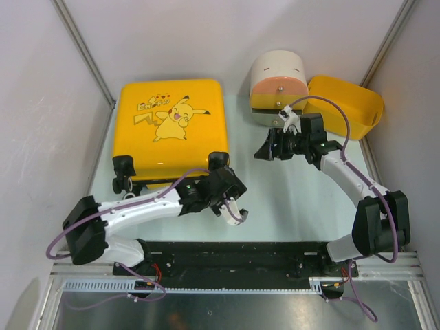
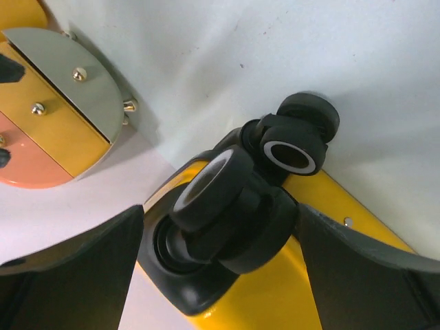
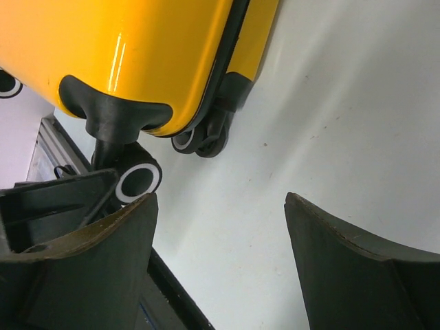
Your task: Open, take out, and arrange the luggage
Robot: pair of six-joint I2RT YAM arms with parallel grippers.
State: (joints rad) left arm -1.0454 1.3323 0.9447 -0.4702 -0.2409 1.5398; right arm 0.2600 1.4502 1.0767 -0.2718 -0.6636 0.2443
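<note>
Luggage: closed, lying flat, nothing out.
Left gripper: spread wide either side of a corner wheel.
Right gripper: spread, empty.
Remaining: seemingly everything.

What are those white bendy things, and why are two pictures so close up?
Those are two robot arms: the left arm and the right arm, each ending in a two-finger gripper. One camera looks down from above; two small ones sit on the wrists, so the dark shapes are fingers. On the table lie a shut Pikachu suitcase, a cream-and-orange drawer cabinet and a yellow bin. The left gripper is open near a suitcase wheel; the right gripper is open too. Neither holds anything.
</note>
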